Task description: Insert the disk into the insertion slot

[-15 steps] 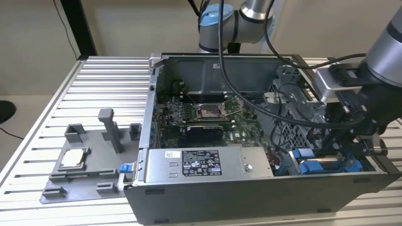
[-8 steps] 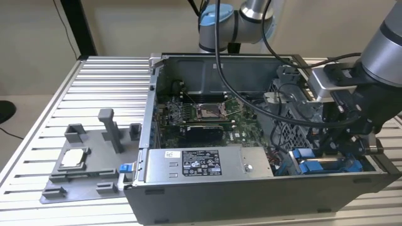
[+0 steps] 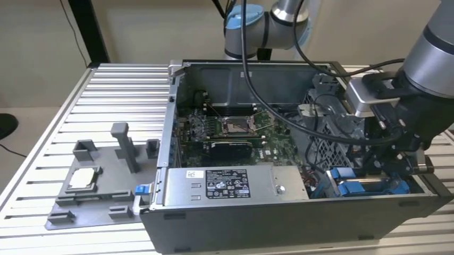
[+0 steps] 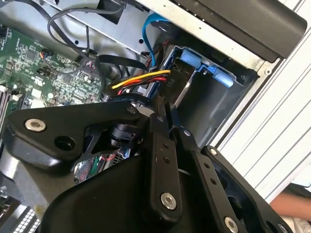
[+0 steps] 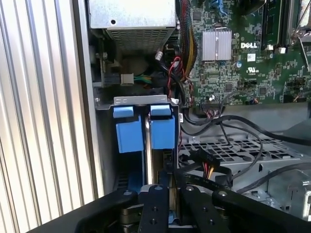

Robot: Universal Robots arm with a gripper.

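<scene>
The disk (image 5: 162, 136) stands on edge in the insertion slot (image 5: 141, 101), the dark grey drive bay in the case corner at the exterior view's right. Its blue carrier (image 4: 206, 65) and a thin silver edge show in both wrist views. My gripper (image 5: 174, 187) reaches down into that corner from above, its black fingers (image 5: 154, 208) drawn close together on the carrier's edge. In the exterior view, the gripper (image 3: 397, 164) hangs over the blue disk (image 3: 369, 188), low inside the case. The fingers hide the near end of the disk.
A long grey box with a sticker (image 3: 234, 183) lies beside the bay. The green board (image 3: 220, 133) with its square socket (image 3: 234, 126) sits further in. Black and coloured cables (image 4: 141, 77) run close to the fingers. A grey fixture (image 3: 92, 180) stands outside the case.
</scene>
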